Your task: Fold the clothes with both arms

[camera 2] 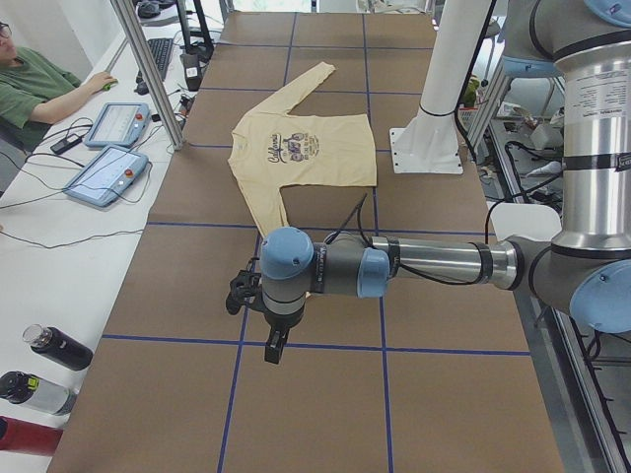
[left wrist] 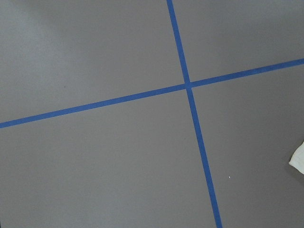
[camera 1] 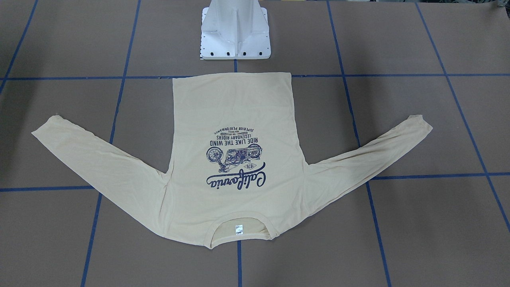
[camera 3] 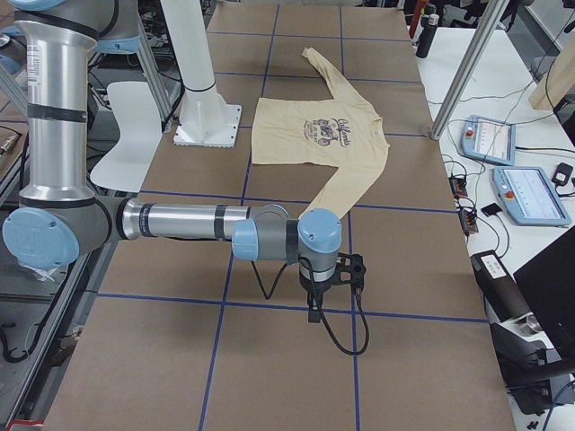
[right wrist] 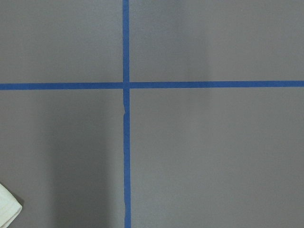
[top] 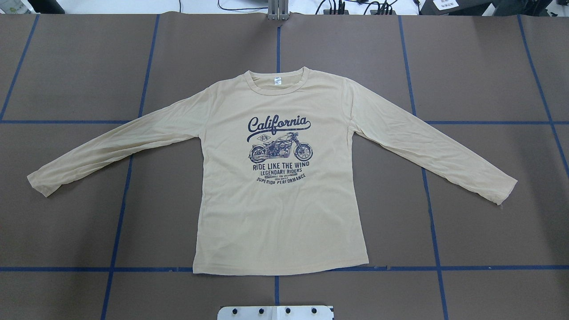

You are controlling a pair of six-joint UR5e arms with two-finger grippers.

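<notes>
L gripper [camera 2: 273, 349]: black, points straight down over bare table [top: 80, 66], close to a tape crossing. Shows only in the side cam, so can't tell if spread or clenched.
L wrist cam: brown surface, blue tape cross [left wrist: 187, 85], pale cloth corner [left wrist: 298, 159] just inside the frame's right edge.
L arm [camera 2: 434, 264]: silver tube w/ light-blue joints, stretched level across the table end, black cable looped at the wrist.
R gripper [camera 3: 315, 312]: black, also aimed down over bare table near a tape line. Side cam only again, so finger state can't be told.
R wrist cam: tape cross [right wrist: 126, 85] top centre, pale cloth corner [right wrist: 7, 210] at bottom-left.
R arm [camera 3: 180, 220]: same build, level, reaching out from the robot side.
T-shirt [top: 280, 213]: pale cream-yellow, flat mid-table between the two grippers, print side up, apart from both.
Hem: toward the white pedestal base [camera 1: 235, 36], lying along a blue tape line [top: 66, 269].
Neck: far side from the robot, small white label [top: 278, 81] inside the collar.
Print [top: 280, 149]: navy "California" w/ motorcycle (text below reads RIDE LIKE THE WIND).
Sleeves: L-side sleeve [top: 115, 149] and R-side sleeve [top: 435, 153] both spread outward, angled toward the robot's side, cuffs well apart.
Beyond table: person [camera 2: 39, 89] seated at a side desk, two pendants [camera 2: 106, 175], bottles [camera 2: 59, 347].
</notes>
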